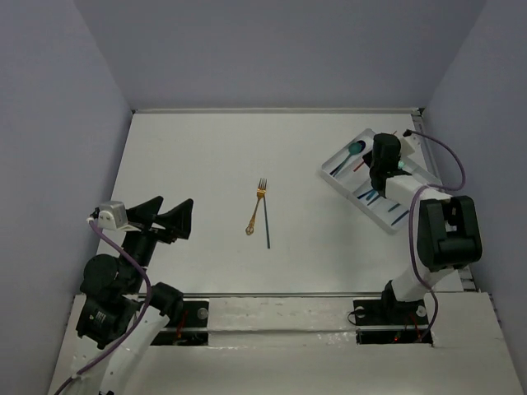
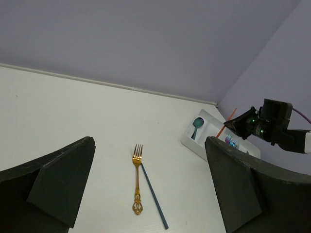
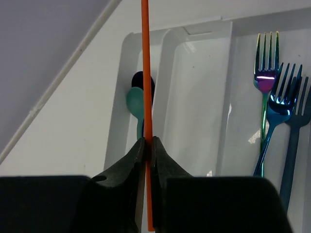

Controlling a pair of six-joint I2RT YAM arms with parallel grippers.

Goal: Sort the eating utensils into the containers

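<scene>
White table (image 1: 189,164) carries a divided tray (image 3: 194,87) at far right. The left gripper (image 1: 174,204) hangs near left, jaws wide apart. The right gripper (image 3: 148,143), above the tray, pinches an upright orange-red utensil (image 3: 145,73). A gold fork (image 1: 256,210) and a dark blue utensil (image 1: 266,222) lie side by side mid-table.

Utensil tally — one white tray (image 3: 194,97)
Forks (image 3: 279,104): four — three in tray, one gold fork (image 1: 256,207) on table (image 1: 189,164); spoons (image 3: 137,99): two; orange-red utensil (image 3: 145,73): one; dark blue utensil (image 1: 266,222): one.
</scene>
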